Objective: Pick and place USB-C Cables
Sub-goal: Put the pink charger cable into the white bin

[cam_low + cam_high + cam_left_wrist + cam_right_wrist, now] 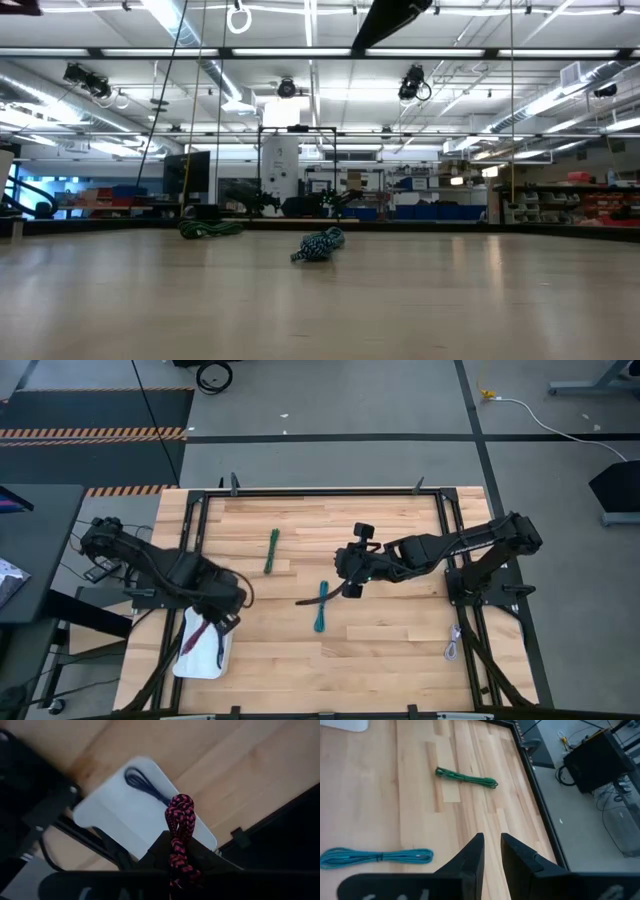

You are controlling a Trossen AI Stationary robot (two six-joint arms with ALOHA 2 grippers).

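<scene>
My left gripper (213, 626) hovers over the white tray (190, 658) at the table's near left and is shut on the dark red cable bundle (179, 827). A black cable (145, 782) lies in the tray. A green bundle (272, 550) and a teal bundle (321, 607) lie flat on the wood, and both show in the low view as green (210, 229) and teal (320, 243). My right gripper (491, 851) hangs above the table's middle, right of the teal bundle (375, 855), its fingers a narrow gap apart and holding nothing. My left gripper pinches the dark red bundle between its two fingers, partway along its length (180, 862). The looped end (179, 805) sticks out past the fingertips. The bundle is lifted clear, above the tray.
A black metal frame (300, 492) runs around the wooden table. A pale grey cable (452, 645) lies by the frame at the near right corner. Bare wood lies between the cables and along the near edge.
</scene>
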